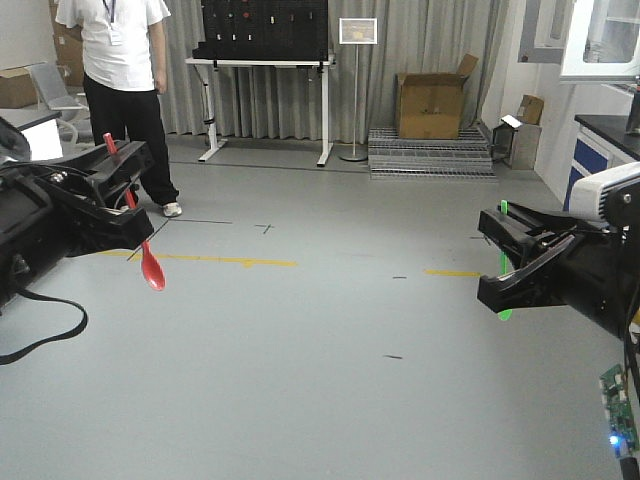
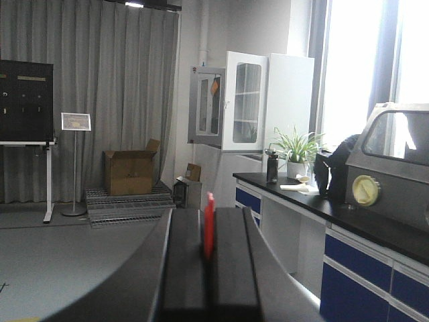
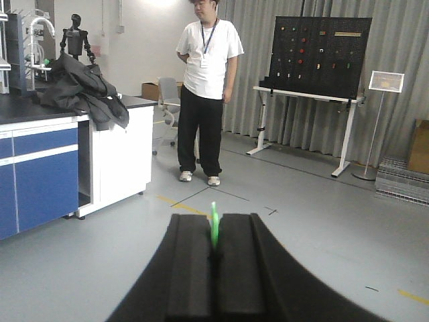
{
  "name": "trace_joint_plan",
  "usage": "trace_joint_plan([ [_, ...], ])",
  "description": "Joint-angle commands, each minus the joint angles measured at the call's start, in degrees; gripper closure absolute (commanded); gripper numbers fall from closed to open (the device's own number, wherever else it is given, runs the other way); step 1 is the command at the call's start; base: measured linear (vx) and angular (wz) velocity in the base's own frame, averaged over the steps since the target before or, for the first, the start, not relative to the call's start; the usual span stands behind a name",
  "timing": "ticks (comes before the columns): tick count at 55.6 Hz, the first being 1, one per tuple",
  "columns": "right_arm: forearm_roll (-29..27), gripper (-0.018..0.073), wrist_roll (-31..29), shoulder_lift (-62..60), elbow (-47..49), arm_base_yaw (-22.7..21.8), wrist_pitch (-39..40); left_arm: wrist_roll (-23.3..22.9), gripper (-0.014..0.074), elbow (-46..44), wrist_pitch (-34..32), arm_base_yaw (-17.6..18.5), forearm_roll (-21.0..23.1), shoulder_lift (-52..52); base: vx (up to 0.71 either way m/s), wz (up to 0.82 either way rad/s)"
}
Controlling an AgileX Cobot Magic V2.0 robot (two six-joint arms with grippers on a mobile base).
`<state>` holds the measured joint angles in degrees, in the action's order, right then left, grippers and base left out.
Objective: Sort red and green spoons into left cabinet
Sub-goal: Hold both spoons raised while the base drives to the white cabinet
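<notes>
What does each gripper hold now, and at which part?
The left gripper holds the red spoon at mid-handle, with the bowl hanging below. The right gripper holds the green spoon, also by its handle.

The red spoon [image 1: 152, 268] and the green spoon [image 3: 214, 225] both look like smooth, glossy plastic. The left gripper [image 1: 135, 195] and the right gripper [image 1: 497, 258] are matt black, seemingly plastic. The floor [image 1: 320, 330] is a smooth grey coating with a faint sheen. 1 box [image 1: 432, 103] is matt brown cardboard. The curtain [image 2: 127, 87] is pleated grey cloth. The worktop [image 2: 348, 218] is smooth, black and slightly glossy.
</notes>
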<state>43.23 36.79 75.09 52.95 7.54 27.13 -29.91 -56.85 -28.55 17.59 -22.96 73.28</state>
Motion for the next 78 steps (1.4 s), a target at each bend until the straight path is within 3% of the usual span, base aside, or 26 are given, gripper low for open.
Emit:
trace_joint_plan([
  [1,-1.3,0.0568,-0.1,-1.5,1.5,0.0,3.3,-0.4,0.0603,-1.7,-3.9,0.2,1.1,-1.8,0.53,-0.03],
  [78,-1.3,0.0568,-0.1,-1.5,1.5,0.0,3.2,-0.4,0.0603,-1.7,-3.9,0.2,1.1,-1.8,0.62,-0.07],
])
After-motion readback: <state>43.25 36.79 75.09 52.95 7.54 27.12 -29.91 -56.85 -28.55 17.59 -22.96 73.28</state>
